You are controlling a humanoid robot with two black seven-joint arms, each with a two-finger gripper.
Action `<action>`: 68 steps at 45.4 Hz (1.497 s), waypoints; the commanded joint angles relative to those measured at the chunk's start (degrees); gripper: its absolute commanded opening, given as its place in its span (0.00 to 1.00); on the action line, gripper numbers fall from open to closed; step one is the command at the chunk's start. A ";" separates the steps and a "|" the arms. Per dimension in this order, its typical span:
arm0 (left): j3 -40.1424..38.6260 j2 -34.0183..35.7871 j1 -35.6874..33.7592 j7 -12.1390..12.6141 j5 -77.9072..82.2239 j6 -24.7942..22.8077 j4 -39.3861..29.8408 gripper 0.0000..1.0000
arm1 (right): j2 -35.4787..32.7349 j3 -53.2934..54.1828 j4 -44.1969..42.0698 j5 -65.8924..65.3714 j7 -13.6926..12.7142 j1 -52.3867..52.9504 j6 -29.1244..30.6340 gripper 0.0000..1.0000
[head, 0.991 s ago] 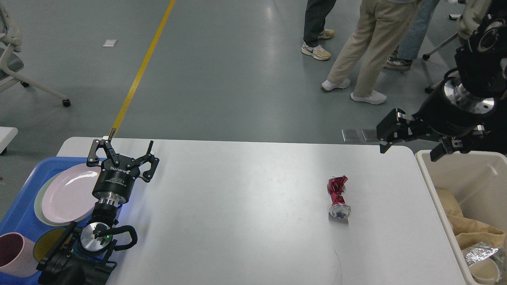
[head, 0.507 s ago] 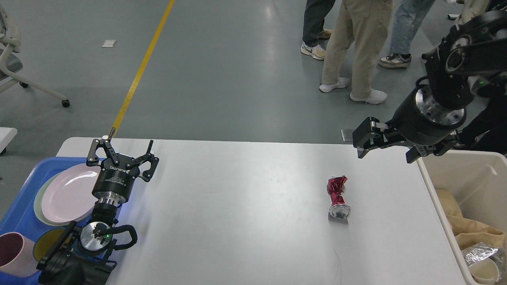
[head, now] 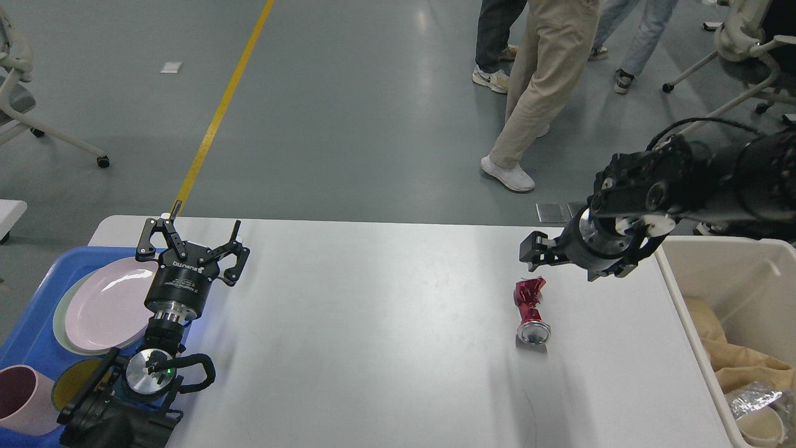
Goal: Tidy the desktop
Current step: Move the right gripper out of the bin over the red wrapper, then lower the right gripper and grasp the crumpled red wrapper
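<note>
Two plates, pink on green (head: 109,305), fill the blue plastic tray (head: 25,339) beside my spread left gripper (head: 193,246); right gripper (head: 540,252) state unclear

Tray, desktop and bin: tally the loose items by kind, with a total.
Plates: 2, one pink, one pale green under it, both on the tray
Cups: 3, one pink and one yellow on the tray, one cream in the bin
Cans: 1, red and crushed, on the desktop
Brown paper: 1, in the bin
Foil: 1, in the bin
Total: 8
</note>
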 commanded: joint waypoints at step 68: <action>0.07 0.00 0.01 -0.08 0.00 0.00 0.00 0.97 | 11.31 4.48 -35.62 -4.47 -0.08 -36.58 -11.44 0.65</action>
